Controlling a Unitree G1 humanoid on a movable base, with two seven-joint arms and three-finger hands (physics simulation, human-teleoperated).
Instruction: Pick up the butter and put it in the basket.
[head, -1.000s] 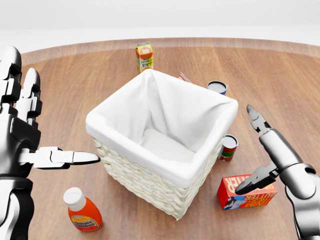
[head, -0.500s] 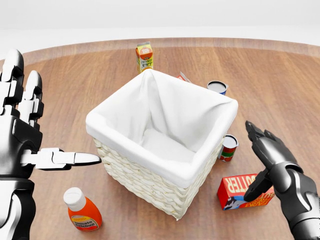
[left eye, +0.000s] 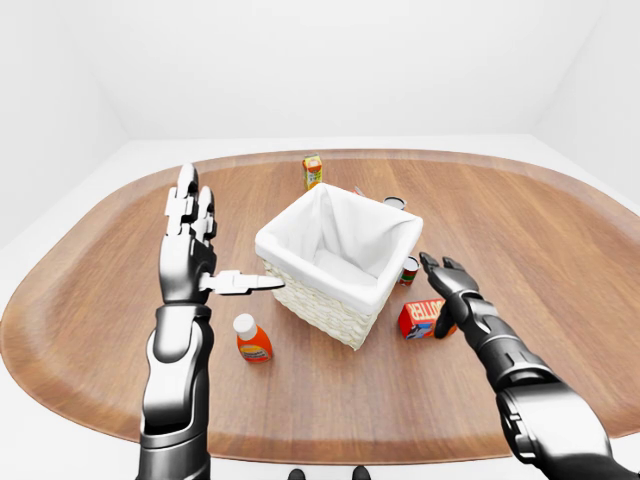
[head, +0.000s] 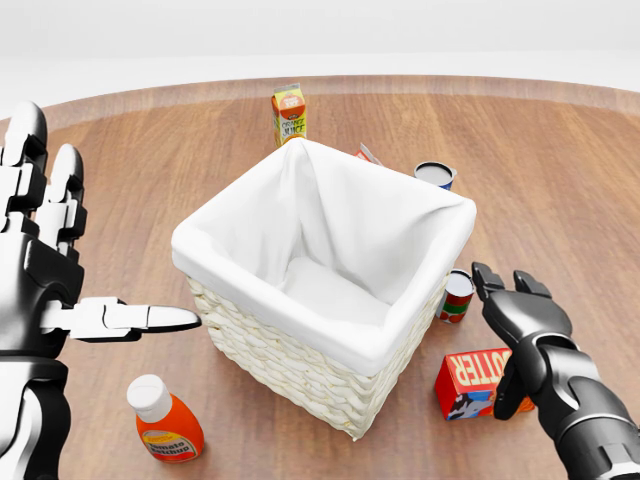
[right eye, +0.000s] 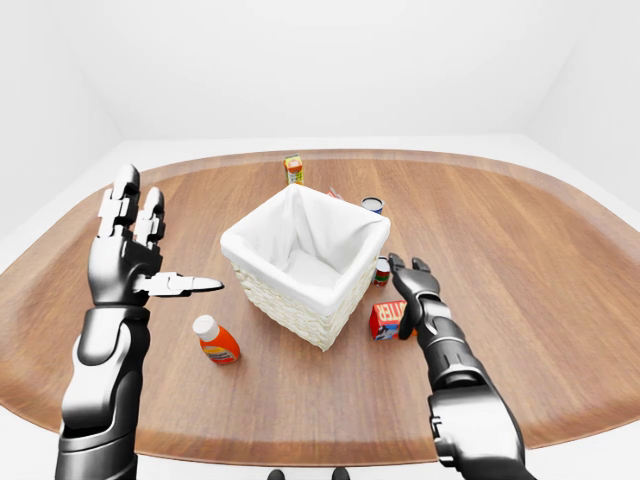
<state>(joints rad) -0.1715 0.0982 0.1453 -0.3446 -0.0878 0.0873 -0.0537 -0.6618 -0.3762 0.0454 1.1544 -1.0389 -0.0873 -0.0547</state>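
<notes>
Having dropped lower since a second ago, the right hand (head: 522, 322) is now spreading wide over the butter box (head: 478, 381), while the left hand (head: 45, 270) is staying raised, fingers splayed.

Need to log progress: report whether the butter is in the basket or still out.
Out. The butter lies on the table beside the basket; the open right hand overlaps it, not closed.
</notes>
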